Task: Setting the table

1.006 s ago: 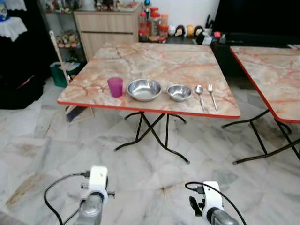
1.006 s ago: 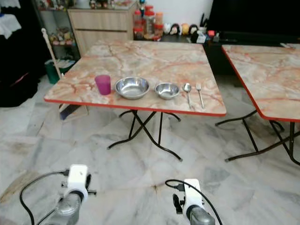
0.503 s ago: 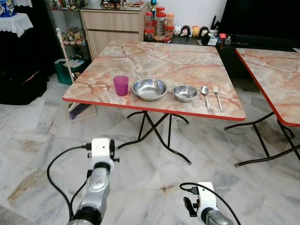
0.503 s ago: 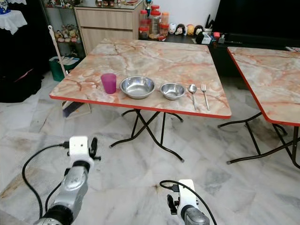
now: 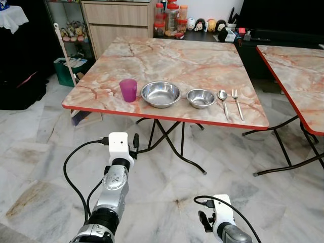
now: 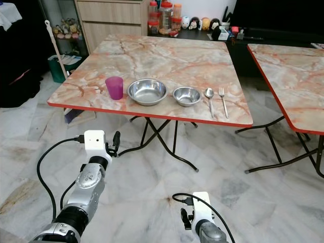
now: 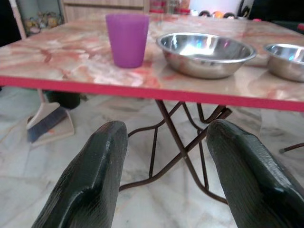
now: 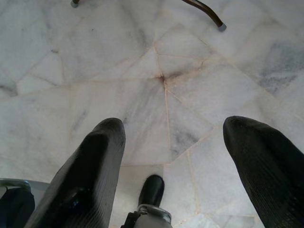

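On the marble-patterned folding table (image 5: 177,58), along its near edge, stand a purple cup (image 5: 128,90), a large steel bowl (image 5: 160,94), a small steel bowl (image 5: 201,98), a spoon (image 5: 223,101) and a fork (image 5: 236,103). My left gripper (image 7: 166,137) is open and empty, raised in front of the table just above the level of its red edge, pointing between the cup (image 7: 127,39) and the large bowl (image 7: 205,53). My right gripper (image 8: 173,128) hangs low, open and empty, over the marble floor (image 8: 161,80).
A second marble table (image 5: 298,71) stands to the right with a gap between the two. Black crossed legs (image 5: 169,147) run under the near table. A broom and dustpan (image 5: 83,114) lean at its left. A wooden cabinet (image 5: 119,20) and jars (image 5: 172,15) stand behind.
My left arm has risen and stretched forward toward the table's near edge. The right arm stays low. The camera has shifted slightly.
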Robot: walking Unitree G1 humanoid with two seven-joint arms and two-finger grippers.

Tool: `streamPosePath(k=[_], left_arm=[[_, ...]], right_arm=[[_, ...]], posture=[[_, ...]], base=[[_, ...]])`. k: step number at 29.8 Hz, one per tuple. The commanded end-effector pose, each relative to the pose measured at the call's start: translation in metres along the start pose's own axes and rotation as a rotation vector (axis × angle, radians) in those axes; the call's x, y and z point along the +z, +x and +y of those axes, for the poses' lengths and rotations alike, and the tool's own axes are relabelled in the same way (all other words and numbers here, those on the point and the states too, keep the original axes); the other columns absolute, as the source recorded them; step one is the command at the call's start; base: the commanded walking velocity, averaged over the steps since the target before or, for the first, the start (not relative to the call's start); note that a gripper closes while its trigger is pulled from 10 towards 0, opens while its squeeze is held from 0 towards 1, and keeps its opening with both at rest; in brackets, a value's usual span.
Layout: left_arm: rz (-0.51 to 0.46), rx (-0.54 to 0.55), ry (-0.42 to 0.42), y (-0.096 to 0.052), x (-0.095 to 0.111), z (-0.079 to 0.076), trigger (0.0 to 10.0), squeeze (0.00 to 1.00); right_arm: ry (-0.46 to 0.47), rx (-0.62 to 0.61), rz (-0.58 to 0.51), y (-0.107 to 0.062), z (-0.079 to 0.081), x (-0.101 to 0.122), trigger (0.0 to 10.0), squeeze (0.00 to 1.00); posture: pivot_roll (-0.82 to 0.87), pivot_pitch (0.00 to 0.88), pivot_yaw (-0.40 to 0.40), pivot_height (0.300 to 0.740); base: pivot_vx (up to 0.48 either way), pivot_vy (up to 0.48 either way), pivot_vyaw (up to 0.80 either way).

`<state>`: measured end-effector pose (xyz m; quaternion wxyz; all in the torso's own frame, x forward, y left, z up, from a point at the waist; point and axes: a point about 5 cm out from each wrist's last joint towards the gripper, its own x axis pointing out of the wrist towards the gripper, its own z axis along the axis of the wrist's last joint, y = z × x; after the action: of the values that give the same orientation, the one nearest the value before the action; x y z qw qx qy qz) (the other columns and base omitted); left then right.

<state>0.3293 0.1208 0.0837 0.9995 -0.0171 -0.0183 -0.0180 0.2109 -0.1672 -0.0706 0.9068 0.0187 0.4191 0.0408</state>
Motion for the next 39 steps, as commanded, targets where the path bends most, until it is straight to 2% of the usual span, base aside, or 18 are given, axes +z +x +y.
streamPosePath(k=[1,3,5,11,16,18,27,31,39], left_arm=[[-0.023,-0.002,-0.029,0.002,0.007,-0.001,10.0,0.00],[-0.059,0.008,-0.102,0.003,0.013,0.002,10.0,0.00],[-0.047,0.007,-0.120,0.003,0.013,0.003,10.0,0.00],[-0.074,0.033,-0.116,0.003,0.018,0.010,10.0,0.00],[-0.073,0.026,-0.119,0.000,0.016,0.011,10.0,0.00],[-0.072,0.018,-0.118,0.000,0.016,0.010,10.0,0.00],[-0.077,0.000,-0.121,-0.003,0.016,0.005,10.0,0.00],[-0.070,-0.010,-0.111,-0.004,0.014,0.005,10.0,0.00],[-0.077,-0.022,-0.114,-0.003,0.017,0.003,10.0,0.00]], right_arm=[[0.006,-0.010,-0.004,0.000,-0.002,0.002,10.0,0.00],[0.000,-0.012,0.003,0.000,-0.001,0.001,10.0,0.00],[-0.013,-0.008,0.018,0.000,-0.001,-0.001,10.0,0.00],[-0.019,-0.021,0.014,0.000,-0.001,0.000,10.0,0.00],[-0.019,-0.029,0.016,0.000,-0.003,-0.002,10.0,0.00],[-0.053,-0.032,0.043,-0.001,-0.005,-0.005,10.0,0.00],[-0.053,-0.038,0.035,-0.001,-0.006,-0.005,10.0,0.00],[-0.109,-0.023,0.062,-0.001,-0.003,-0.008,10.0,0.00],[-0.067,-0.011,0.051,-0.001,0.000,-0.008,10.0,0.00]], posture=[[0.04,0.000,-0.052,0.732],[0.04,0.000,-0.052,0.732],[0.04,0.000,-0.053,0.732],[0.04,0.000,-0.048,0.732],[0.04,0.000,-0.048,0.732],[0.04,0.000,-0.048,0.732],[0.02,0.000,-0.044,0.732],[0.03,0.000,-0.042,0.732],[0.03,0.000,-0.041,0.732]], base=[[0.000,0.000,0.00],[0.000,0.000,0.00],[0.000,0.000,0.00],[0.208,0.000,-0.18],[0.339,0.000,0.00],[0.354,0.000,0.00],[0.366,0.000,0.00],[0.395,0.000,0.00],[0.405,0.000,0.00]])
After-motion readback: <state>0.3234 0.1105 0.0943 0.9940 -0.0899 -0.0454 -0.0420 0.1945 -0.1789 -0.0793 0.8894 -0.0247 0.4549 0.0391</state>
